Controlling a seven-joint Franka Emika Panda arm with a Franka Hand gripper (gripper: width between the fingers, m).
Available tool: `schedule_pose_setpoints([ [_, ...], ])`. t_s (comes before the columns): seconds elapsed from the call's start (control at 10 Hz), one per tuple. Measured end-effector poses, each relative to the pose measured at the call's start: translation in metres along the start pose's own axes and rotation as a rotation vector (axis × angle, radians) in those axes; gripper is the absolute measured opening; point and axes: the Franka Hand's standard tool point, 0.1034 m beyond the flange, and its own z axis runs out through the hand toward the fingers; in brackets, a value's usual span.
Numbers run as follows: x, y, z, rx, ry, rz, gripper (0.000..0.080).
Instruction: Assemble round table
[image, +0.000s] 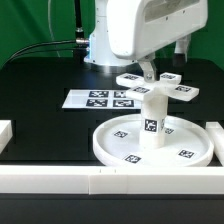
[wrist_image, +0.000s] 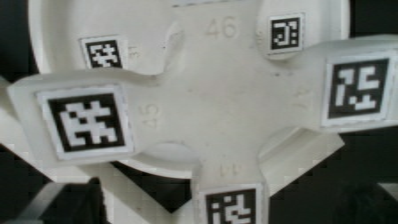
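The large rimmed round disc (image: 110, 148) lies on the black table towards the front of the exterior view. The short cylindrical leg (image: 151, 128) stands upright at its centre. The small cross-shaped piece (image: 158, 90) rests flat on top of the leg, its tagged arms spread out. My gripper (image: 160, 68) hangs right above the cross, one dark finger (image: 148, 68) reaching down close to its hub. It is open and grips nothing. In the wrist view the cross (wrist_image: 205, 115) fills the picture, with the disc (wrist_image: 125, 25) behind it. My fingers show at its bottom corners.
The marker board (image: 100, 99) lies flat behind the disc, on the exterior view's left. White border blocks run along the front edge (image: 50, 180) and stand at both sides (image: 5, 133) (image: 215, 133). The arm's base (image: 100, 45) rises at the back.
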Motion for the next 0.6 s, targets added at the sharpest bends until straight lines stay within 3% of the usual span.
schedule_pose_setpoints([
  [0.3, 0.0024, 0.0039, -0.0019, -0.020, -0.022, -0.269, 0.0648],
  [0.6, -0.0007, 0.0054, -0.0016, -0.018, -0.024, -0.420, 0.0648],
])
